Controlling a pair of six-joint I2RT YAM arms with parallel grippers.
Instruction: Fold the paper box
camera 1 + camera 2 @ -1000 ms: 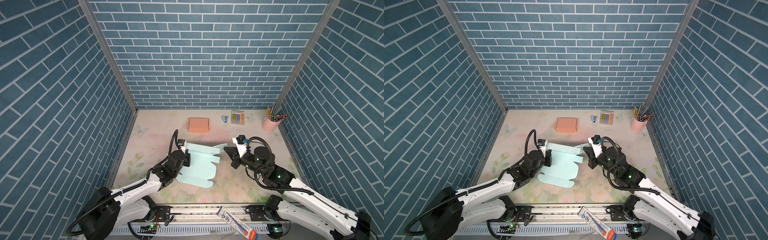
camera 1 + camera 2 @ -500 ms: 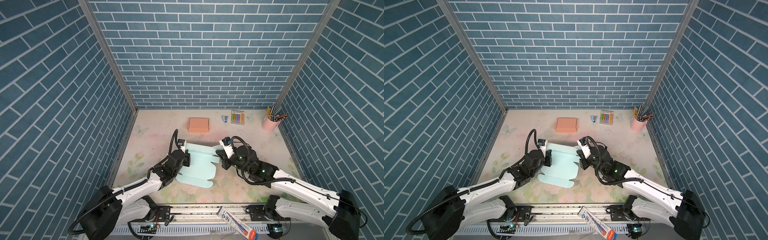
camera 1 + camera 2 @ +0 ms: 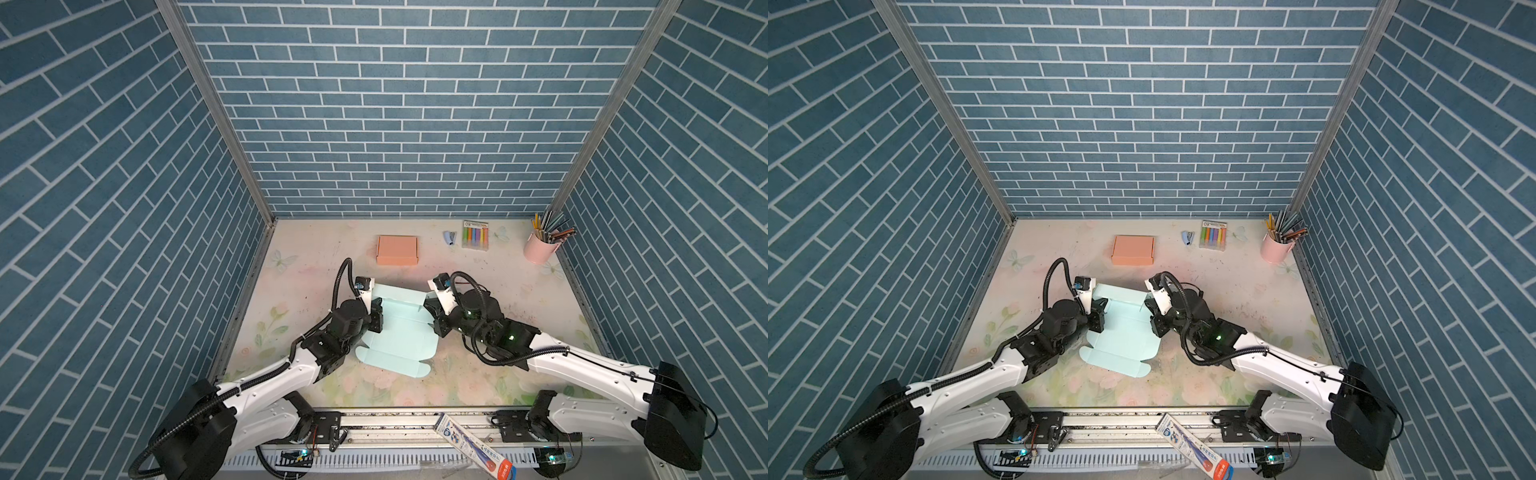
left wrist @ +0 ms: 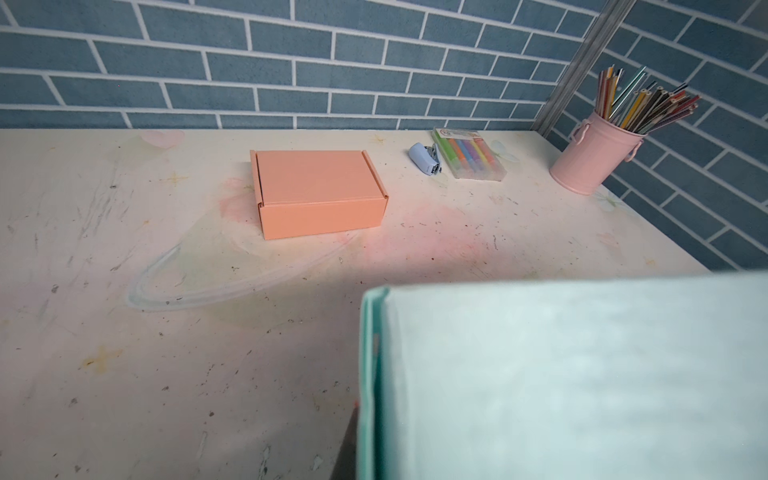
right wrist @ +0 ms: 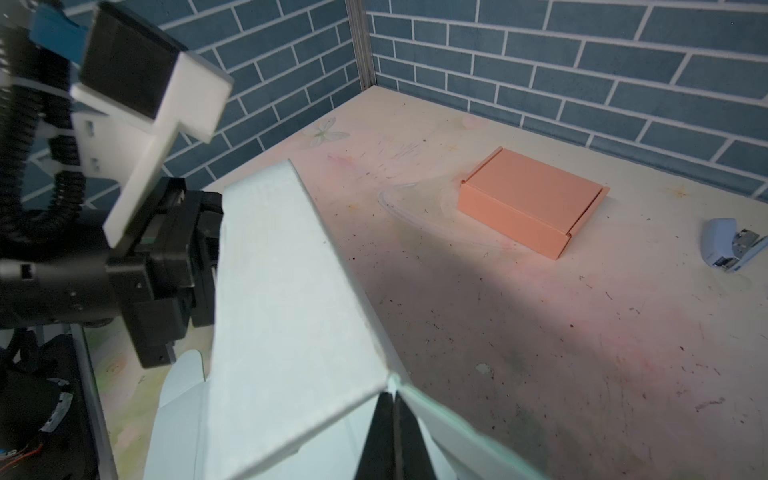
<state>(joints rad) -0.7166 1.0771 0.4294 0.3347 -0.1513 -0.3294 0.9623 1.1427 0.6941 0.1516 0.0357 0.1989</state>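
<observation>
Count: two paper boxes, the mint paper box between left gripper and right gripper, the orange box beyond both. Farther beyond: one stapler, one marker pack, one pink cup; its pencils too bunched to count.

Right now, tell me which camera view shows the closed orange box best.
The left wrist view: the orange box sits whole and sharp, lid and front wall plain. The right wrist view also shows it whole, corner-on. In both top views it is small, seen from above.
</observation>
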